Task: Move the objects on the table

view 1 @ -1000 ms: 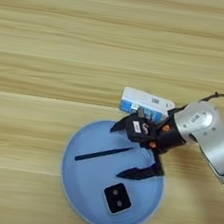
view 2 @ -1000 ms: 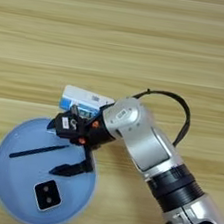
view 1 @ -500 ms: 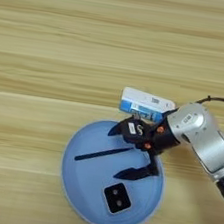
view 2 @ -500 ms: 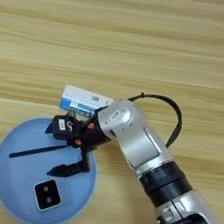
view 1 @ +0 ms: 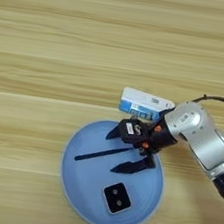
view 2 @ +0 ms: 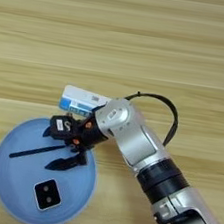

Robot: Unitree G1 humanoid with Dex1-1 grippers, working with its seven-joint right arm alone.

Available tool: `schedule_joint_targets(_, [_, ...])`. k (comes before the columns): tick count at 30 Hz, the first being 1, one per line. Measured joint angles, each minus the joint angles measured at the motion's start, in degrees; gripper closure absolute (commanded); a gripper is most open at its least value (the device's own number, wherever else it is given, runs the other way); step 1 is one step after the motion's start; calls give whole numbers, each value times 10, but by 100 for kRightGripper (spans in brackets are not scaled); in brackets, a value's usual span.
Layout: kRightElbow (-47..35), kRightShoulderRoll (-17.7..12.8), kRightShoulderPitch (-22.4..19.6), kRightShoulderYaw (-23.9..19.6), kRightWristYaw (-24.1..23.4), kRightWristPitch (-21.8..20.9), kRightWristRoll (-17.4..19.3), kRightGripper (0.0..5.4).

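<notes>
I see the thin black stick [view 1: 104,153] lying on the round light-blue plate [view 1: 79,182], its long axis rising from lower left toward the black two-fingered gripper [view 1: 122,151], whose fingers are spread wide around its right end. The blue-and-white oblong box [view 1: 144,104] lies crosswise on the wooden table [view 1: 67,52], just beyond the plate's far rim; its print is unreadable. The black white-edged square block [view 1: 117,197] sits on the plate's near part.

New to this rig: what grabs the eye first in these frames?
The round light-blue plate at the bottom of the wooden table, with the right gripper over it, open, its two black fingers either side of a thin black stick. A black white-edged square block with two dots lies nearer on the plate. A blue-and-white box sits just beyond the plate's far rim.
</notes>
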Motion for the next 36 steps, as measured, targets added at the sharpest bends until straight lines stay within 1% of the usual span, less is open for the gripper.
schedule_joint_targets(11, [13,0,-1,8,1,-23,0,278])
schedule_joint_targets(18, [19,0,-5,11,8,-23,2,337])
schedule_joint_targets(25, [31,1,-10,12,8,-33,2,391])
schedule_joint_targets(27, [33,1,-11,12,8,-34,2,419])
schedule_joint_targets(30, [34,1,-12,12,8,-35,2,440])
schedule_joint_targets(34, [35,1,-12,12,8,-35,2,494])
schedule_joint_targets(36, [35,1,-12,12,8,-35,2,507])
